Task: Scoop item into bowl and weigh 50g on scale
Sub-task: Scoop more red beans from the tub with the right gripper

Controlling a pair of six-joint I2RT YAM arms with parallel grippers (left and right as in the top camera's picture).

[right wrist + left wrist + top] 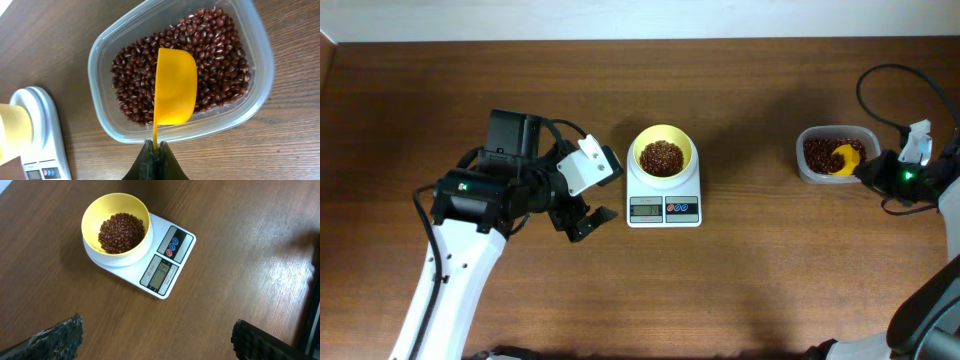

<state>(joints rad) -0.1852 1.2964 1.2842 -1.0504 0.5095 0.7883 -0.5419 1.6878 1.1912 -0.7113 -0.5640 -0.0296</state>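
Wooden desk (770,280) bears the scale (664,208) toward its far edge, the bowl (686,146) of beans (661,157) on top; left gripper (155,342) hangs spread and empty nearby, right gripper (156,160) pinches the scoop (174,87) by its handle in the tub (261,75) near the right edge.

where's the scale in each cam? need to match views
Overhead: scale at the centre of the table, display toward the bottom edge.
Left wrist: scale in the upper middle, lying diagonally, display toward the lower right.
Right wrist: scale in the lower left corner, partly cut off.
Shared landmark: the yellow bowl standing on the scale, seen in all three views.
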